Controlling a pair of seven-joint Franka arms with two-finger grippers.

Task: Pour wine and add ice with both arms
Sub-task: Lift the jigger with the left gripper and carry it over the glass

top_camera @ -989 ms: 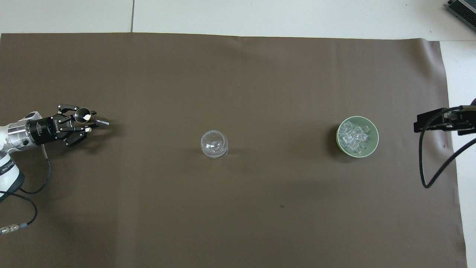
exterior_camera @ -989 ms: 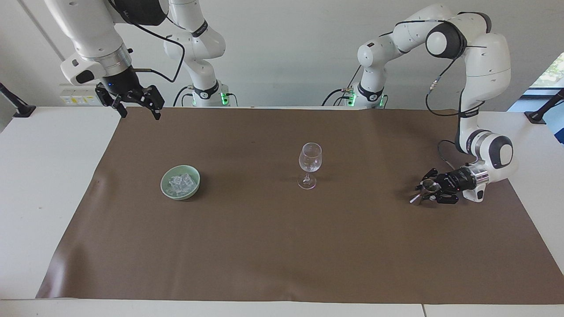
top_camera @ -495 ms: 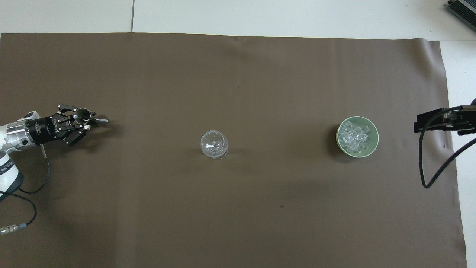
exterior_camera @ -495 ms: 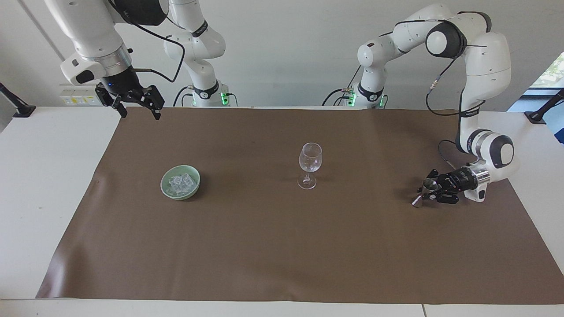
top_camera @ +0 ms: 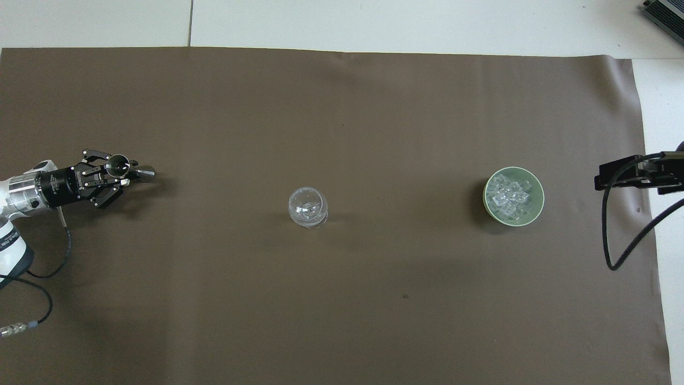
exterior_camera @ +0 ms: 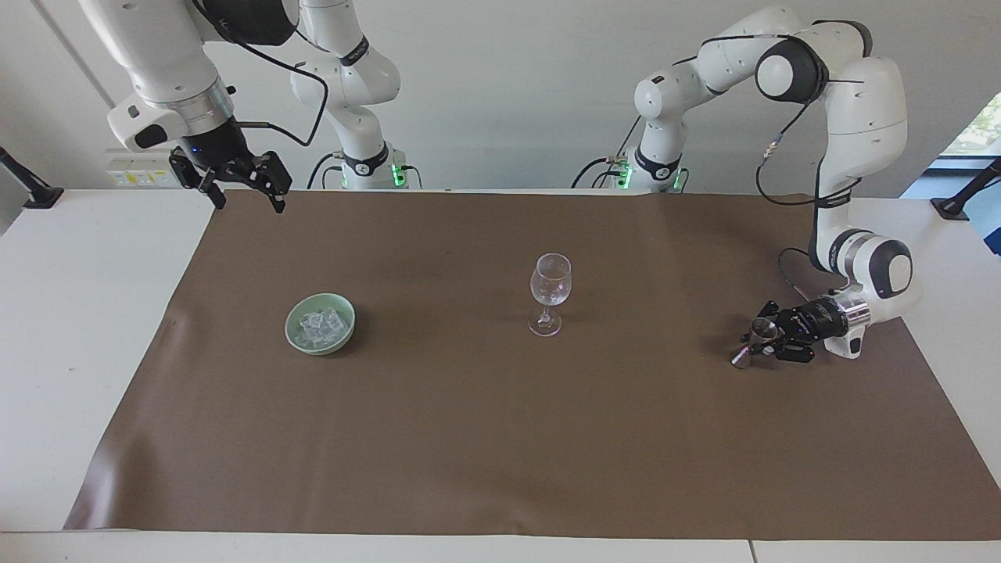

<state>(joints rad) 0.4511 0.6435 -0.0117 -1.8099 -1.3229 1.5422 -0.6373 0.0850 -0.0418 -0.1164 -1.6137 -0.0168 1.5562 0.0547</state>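
Left end effector (exterior_camera: 757,342) lies low over the brown mat (exterior_camera: 500,438) at the left arm's end of the tabletop (exterior_camera: 70,313), clenched on a small metal measuring cup (exterior_camera: 752,338) shaped like an hourglass, which is upright with one end resting at the mat. Right end effector (exterior_camera: 238,184) waits in the air above the mat's edge at the right arm's end, about midway along it, with its fingers spread and grasping nothing. Ice (exterior_camera: 319,324) fills a pale green bowl (exterior_camera: 344,332) toward the right arm's end of the mat, well apart from a clear stemmed glass (exterior_camera: 550,293) standing upright near the mat's middle. Between the glass and the measuring cup is a broad strip of bare mat, and the whole band of mat farther from the robots than these things, up to its outer edge, lies open. White tabletop shows past the mat's edges at both ends.
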